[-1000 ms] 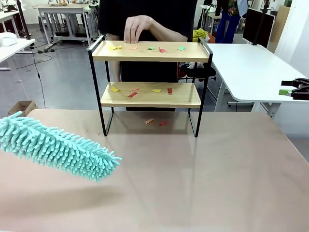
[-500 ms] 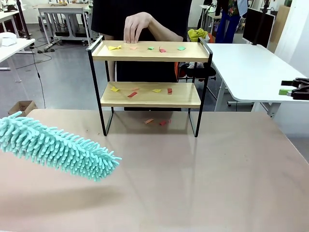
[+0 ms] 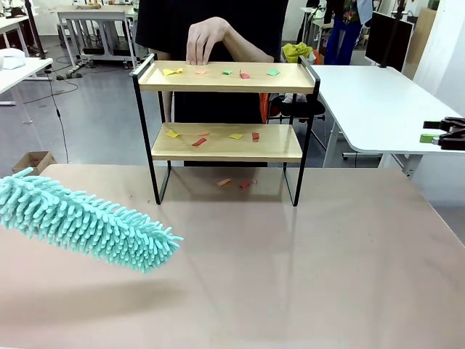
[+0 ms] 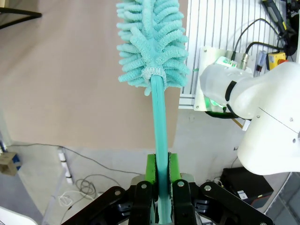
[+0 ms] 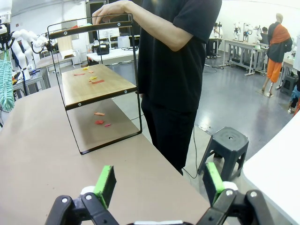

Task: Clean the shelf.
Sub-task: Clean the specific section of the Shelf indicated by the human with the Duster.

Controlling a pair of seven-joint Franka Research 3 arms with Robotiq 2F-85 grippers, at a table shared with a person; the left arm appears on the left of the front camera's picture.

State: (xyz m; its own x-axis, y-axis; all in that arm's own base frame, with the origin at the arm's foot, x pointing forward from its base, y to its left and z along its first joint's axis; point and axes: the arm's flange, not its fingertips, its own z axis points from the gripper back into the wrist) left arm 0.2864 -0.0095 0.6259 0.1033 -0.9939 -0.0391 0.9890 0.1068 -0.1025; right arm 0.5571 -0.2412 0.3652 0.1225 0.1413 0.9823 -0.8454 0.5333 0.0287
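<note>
Duster [image 3: 87, 222] unmoved, near left, its handle pinched by left gripper [image 4: 161, 168]; right gripper [image 5: 159, 182] spread, empty. Sweep scraps [image 3: 197, 142] off shelf [image 3: 225, 86] boards gently, clear of hand [image 3: 207, 40].

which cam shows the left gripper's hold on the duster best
Left wrist view: the left gripper clamps the duster by its handle, up close. The front view gives its fluffy head, the right wrist view a sliver at the left edge.

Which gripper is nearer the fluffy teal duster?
Left. The left gripper grips the fluffy teal duster by its handle; the open right gripper is at the table's opposite side.
</note>
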